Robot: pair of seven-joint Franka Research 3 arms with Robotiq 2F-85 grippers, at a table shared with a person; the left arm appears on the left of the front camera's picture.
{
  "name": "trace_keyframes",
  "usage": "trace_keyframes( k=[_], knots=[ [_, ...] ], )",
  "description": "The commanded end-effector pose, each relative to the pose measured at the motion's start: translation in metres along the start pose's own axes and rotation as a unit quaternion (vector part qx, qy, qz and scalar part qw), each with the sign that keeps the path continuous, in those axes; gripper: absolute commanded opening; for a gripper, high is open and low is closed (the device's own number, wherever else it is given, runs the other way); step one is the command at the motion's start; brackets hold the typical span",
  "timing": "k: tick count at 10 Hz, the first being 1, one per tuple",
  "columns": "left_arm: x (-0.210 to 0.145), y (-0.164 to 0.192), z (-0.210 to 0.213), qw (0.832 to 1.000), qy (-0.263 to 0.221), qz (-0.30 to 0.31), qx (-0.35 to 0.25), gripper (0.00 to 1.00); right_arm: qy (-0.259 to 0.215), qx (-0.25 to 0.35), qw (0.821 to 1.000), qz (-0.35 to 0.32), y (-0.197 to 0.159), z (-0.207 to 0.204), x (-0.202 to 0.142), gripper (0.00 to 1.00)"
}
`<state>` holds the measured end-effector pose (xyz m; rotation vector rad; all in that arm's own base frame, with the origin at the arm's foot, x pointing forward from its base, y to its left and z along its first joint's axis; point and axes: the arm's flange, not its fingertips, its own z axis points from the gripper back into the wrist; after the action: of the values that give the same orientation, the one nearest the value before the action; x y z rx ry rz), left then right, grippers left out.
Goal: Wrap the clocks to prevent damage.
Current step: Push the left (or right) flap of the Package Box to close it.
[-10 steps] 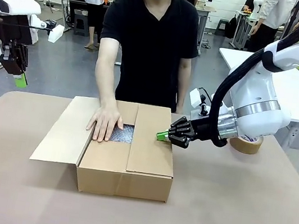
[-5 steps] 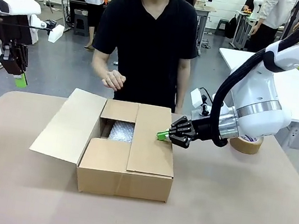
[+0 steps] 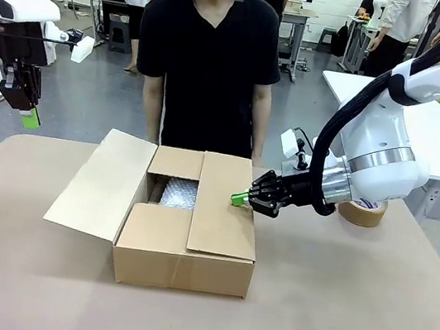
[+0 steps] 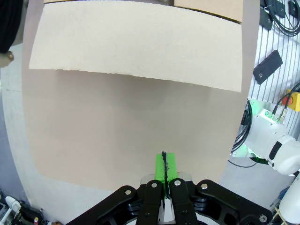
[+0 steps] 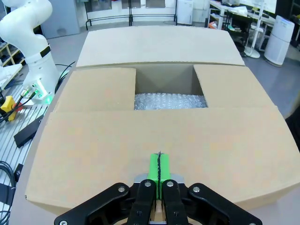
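- A cardboard box (image 3: 186, 248) sits in the middle of a tan table (image 3: 330, 316).
- Three of the box's flaps are folded in. The left flap (image 3: 104, 184) slants up and outward.
- The folded flaps leave a square gap. Bubble wrap (image 3: 179, 193) shows through it, lying inside the box. No clock can be made out within the wrap.
- The right pincer (image 3: 238, 198) is clenched, its green pads pressed together with nothing between them. It points at the far outer edge of the folded right flap (image 3: 226, 208). Whether it touches the flap cannot be told.
- From the right wrist, that pincer (image 5: 159, 168) hovers low over the flap, with the bubble wrap (image 5: 168, 101) beyond it.
- The left pincer (image 3: 30, 118) hangs high at the left, well apart from the box. It is also clenched and empty.
- From the left wrist, the closed pads (image 4: 164, 171) point down at bare table.
- A person (image 3: 211, 63) in a black shirt stands behind the box.
- A roll of tape (image 3: 363, 211) lies on the table behind the right arm.
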<state>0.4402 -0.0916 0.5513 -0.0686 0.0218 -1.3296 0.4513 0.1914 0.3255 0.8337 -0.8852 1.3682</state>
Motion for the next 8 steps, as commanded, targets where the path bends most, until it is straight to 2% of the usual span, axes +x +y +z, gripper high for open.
trace_keyframes(
  k=[1, 7, 8],
  knots=[
    [0.0, 0.002, 0.003, 1.0, 0.005, 0.0, 0.0, 0.0, 0.004, -0.001, 1.0, -0.006, 0.0, -0.002, -0.002, 0.01],
    [0.0, 0.0, 0.0, 1.0, 0.0, 0.0, 0.0, 0.0, 0.004, -0.001, 1.0, -0.006, 0.0, -0.002, -0.002, 0.01],
    [-0.017, 0.012, -0.003, 0.993, -0.099, -0.046, -0.05, 0.0, 0.004, -0.001, 1.0, -0.006, 0.0, -0.002, -0.002, 0.01]
  ],
)
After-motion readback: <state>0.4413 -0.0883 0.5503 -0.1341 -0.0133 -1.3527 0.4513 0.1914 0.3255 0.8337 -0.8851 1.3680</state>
